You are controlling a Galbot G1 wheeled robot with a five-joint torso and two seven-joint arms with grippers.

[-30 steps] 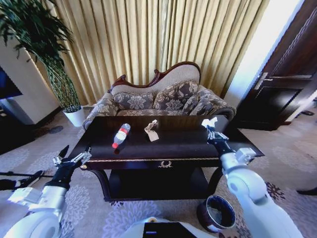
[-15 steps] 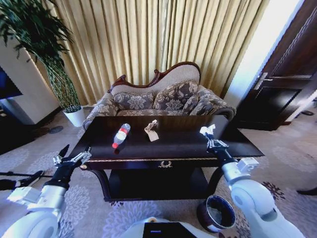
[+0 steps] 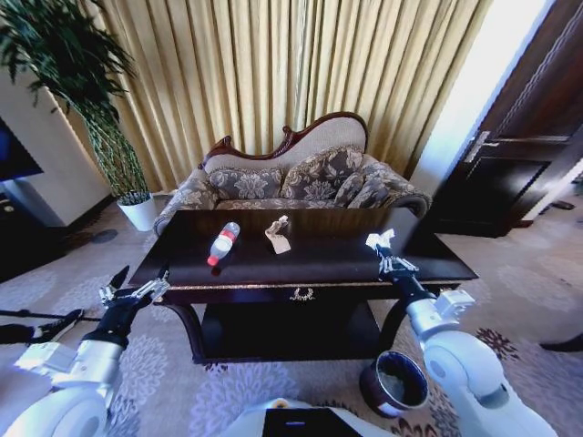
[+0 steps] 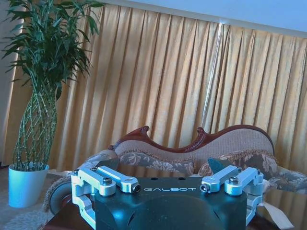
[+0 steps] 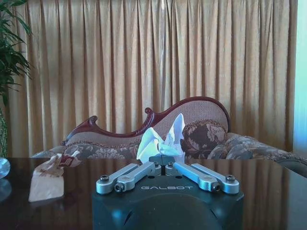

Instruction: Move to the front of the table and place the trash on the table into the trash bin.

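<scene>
The dark glossy table (image 3: 301, 269) stood before a patterned sofa (image 3: 291, 177) and gold curtains (image 3: 273, 73), a potted plant (image 3: 91, 109) far left. On it lay a clear bottle (image 3: 221, 245) with a red label at left and crumpled beige paper (image 3: 277, 234) mid-table. The right gripper (image 3: 390, 259) hovered over the table's right near edge, jaws pinching a white crumpled wrapper (image 5: 163, 139). The dark trash bin (image 3: 393, 382) sat on the carpet near right. The left gripper (image 3: 137, 293) hung at the left near corner, jaws spread
</scene>
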